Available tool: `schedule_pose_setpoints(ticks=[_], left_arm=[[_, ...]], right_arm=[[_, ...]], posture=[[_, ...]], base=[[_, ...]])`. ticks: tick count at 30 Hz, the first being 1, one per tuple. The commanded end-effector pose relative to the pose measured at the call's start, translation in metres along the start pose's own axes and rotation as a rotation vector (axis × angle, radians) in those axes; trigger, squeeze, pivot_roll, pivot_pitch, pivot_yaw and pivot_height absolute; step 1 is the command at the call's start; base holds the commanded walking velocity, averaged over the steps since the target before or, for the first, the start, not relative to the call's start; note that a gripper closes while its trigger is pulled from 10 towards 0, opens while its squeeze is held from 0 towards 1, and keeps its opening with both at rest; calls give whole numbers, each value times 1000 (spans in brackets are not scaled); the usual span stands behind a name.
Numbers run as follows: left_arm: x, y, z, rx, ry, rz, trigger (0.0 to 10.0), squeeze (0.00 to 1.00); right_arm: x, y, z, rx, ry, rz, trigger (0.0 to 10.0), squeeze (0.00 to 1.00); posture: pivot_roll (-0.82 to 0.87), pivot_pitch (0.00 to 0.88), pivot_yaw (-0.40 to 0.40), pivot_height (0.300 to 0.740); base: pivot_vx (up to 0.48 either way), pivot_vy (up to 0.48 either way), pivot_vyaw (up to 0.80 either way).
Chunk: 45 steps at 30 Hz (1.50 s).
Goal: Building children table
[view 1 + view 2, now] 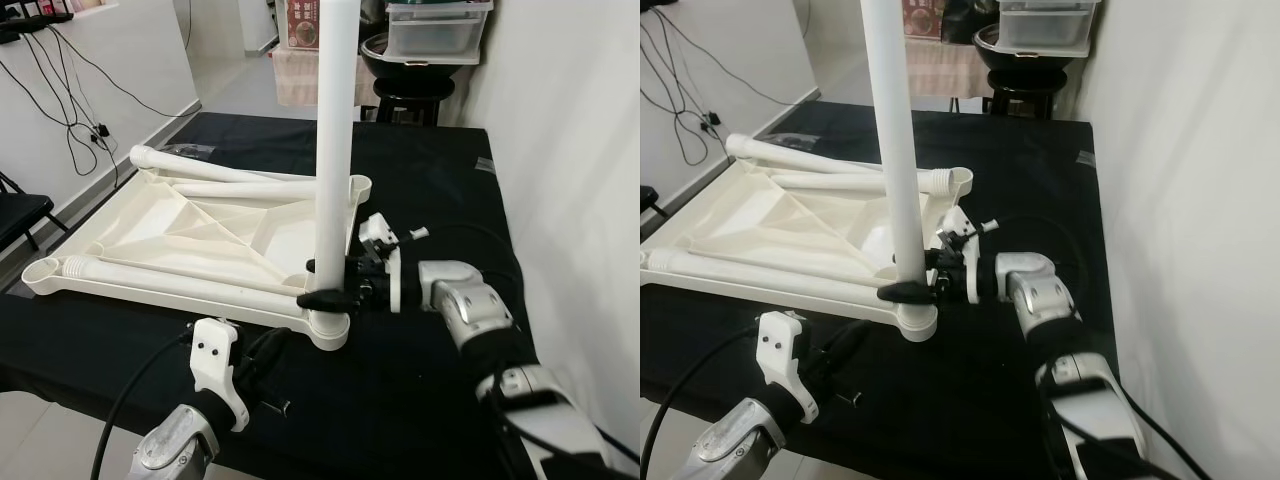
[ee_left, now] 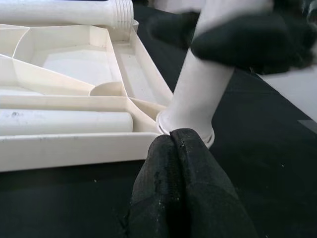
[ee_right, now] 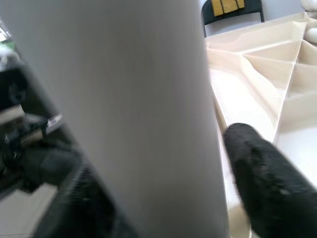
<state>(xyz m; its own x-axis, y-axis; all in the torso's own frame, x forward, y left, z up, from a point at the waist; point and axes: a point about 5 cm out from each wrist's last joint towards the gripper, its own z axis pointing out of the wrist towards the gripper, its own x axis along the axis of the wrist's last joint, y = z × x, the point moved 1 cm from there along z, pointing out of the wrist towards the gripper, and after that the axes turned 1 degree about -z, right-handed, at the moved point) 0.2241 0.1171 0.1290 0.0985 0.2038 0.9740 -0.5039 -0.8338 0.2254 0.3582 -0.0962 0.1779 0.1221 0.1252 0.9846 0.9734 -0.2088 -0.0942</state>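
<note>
Standing upright in the tabletop's [image 1: 190,235] near corner socket [image 1: 328,328], the leg [image 1: 335,140] is being clasped low down by the right gripper [image 1: 325,283]. The left gripper [image 1: 262,352], fingers pressed together on nothing, is sitting just beside that socket.

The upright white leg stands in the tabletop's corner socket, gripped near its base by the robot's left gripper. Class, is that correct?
Not quite: the right gripper grips the upright white leg, as the left eye view shows. The leg does stand in the tabletop's corner socket, held near its base.
</note>
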Motion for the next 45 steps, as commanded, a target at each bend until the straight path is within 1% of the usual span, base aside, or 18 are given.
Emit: schedule_pose_setpoints(ticks=[1, 9, 13, 14, 15, 16, 17, 18, 19, 20, 24, 25, 28, 30, 36, 37, 41, 45], left_arm=[[-4, -1, -1, 9, -15, 5, 10000, 0], [-4, 0, -2, 16, -14, 15, 10000, 0], [-4, 1, -3, 17, -15, 16, 10000, 0], [-5, 0, -5, 16, -20, 21, 10000, 0], [-5, 0, -6, 15, -22, 24, 10000, 0], [-5, 0, -6, 15, -22, 24, 10000, 0], [-4, -1, -6, 15, -25, 27, 10000, 0], [-4, -1, -6, 15, -25, 27, 10000, 0], [-5, -1, -7, 14, -26, 28, 10000, 0], [-5, -1, -7, 14, -26, 28, 10000, 0], [-7, -1, -3, -26, -45, 27, 10000, 0], [-7, -1, -3, -22, -43, 26, 10000, 0], [-6, -3, -4, 5, -29, 24, 10000, 0], [-5, -4, -3, 11, -25, 25, 10000, 0], [-6, -4, -1, -1, -29, 19, 10000, 0], [-6, -4, -1, -2, -30, 20, 10000, 0], [-6, -4, 1, -4, -28, 23, 10000, 0], [-6, -4, 1, -2, -26, 23, 10000, 0]], right_arm=[[3, 1, 4, 14, 32, 3, 0, 0], [-11, -1, -7, 46, 49, 12, 0, 0], [-37, -9, -12, -84, 9, 27, 0, 0], [-58, -10, -4, -466, -23, 90, 0, 0], [-71, -16, -5, -760, -54, 177, 0, 0], [-71, -16, -5, -760, -54, 177, 0, 0], [-67, -29, -7, -802, -85, 56, 0, 0], [-67, -29, -7, -802, -85, 56, 0, 0], [-62, -40, -6, -787, -98, -41, 0, 0], [-62, -40, -6, -787, -98, -41, 0, 0], [-59, -37, 12, -521, -78, 43, 0, 0], [-59, -39, 16, -520, -96, 19, 10000, 0], [-56, -45, 21, -478, -79, 9, 10000, 0], [-48, -51, 22, -420, -36, 33, 10000, 1000], [-20, -48, 15, -199, 83, -58, 10000, 937], [-14, -48, 13, -127, 87, -77, 10000, 0], [-1, -37, 3, 97, 59, -108, 10000, 0], [-1, -25, 3, 103, 36, -97, 10000, 0]], posture=[[39, 40, 6, 740], [41, 41, 0, 740], [42, 43, -14, 740], [53, 39, -33, 740], [57, 43, -32, 740], [57, 43, -32, 740], [53, 64, -14, 740], [53, 64, -14, 740], [43, 63, -7, 740], [43, 63, -7, 740], [29, 37, -9, 740], [31, 37, -6, 740], [31, 36, -4, 740], [28, 32, -2, 740], [20, 28, 7, 740], [22, 25, 9, 740], [29, 22, 7, 740], [32, 20, 9, 740]], base=[[0, 0, 0], [0, 0, 0], [0, 0, 0], [0, 0, 0], [0, 0, 0], [0, 0, 0], [0, 0, 0], [0, 0, 0], [0, 0, 0], [0, 0, 0], [0, 0, 0], [0, 0, 0], [0, 0, 0], [0, 0, 0], [0, 0, 0], [0, 0, 0], [0, 0, 0], [0, 0, 0]])
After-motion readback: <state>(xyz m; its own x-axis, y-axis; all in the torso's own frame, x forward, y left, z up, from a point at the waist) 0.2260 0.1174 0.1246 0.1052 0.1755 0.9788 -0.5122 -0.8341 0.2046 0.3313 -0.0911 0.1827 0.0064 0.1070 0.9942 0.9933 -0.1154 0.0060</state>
